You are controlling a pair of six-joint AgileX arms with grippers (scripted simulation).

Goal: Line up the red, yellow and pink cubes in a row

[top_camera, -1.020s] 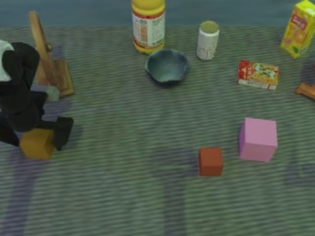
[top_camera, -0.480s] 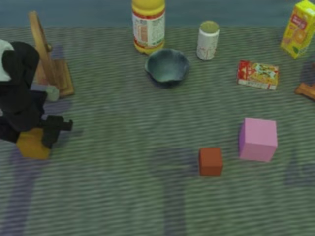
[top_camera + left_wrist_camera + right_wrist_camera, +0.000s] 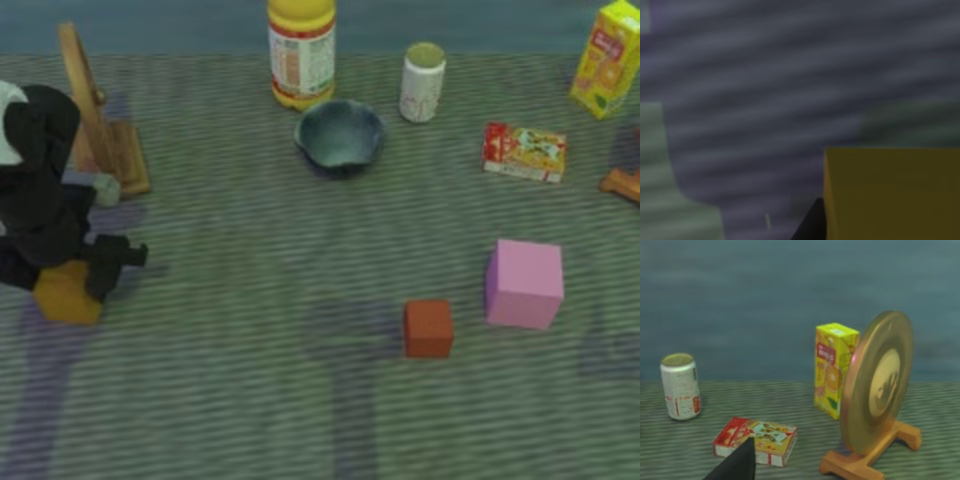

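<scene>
Left gripper [image 3: 75, 275] clamped around yellow cube [image 3: 62, 293] at table's left edge. Red cube [image 3: 428, 328], pink cube [image 3: 524, 284] well apart, rightward.

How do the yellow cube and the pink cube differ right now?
The yellow cube sits at the table's left under the left claw; the pink cube stands free at the right. Pink looks larger. Yellow is partly hidden; pink is in full view. Both are plain matte cubes.
</scene>
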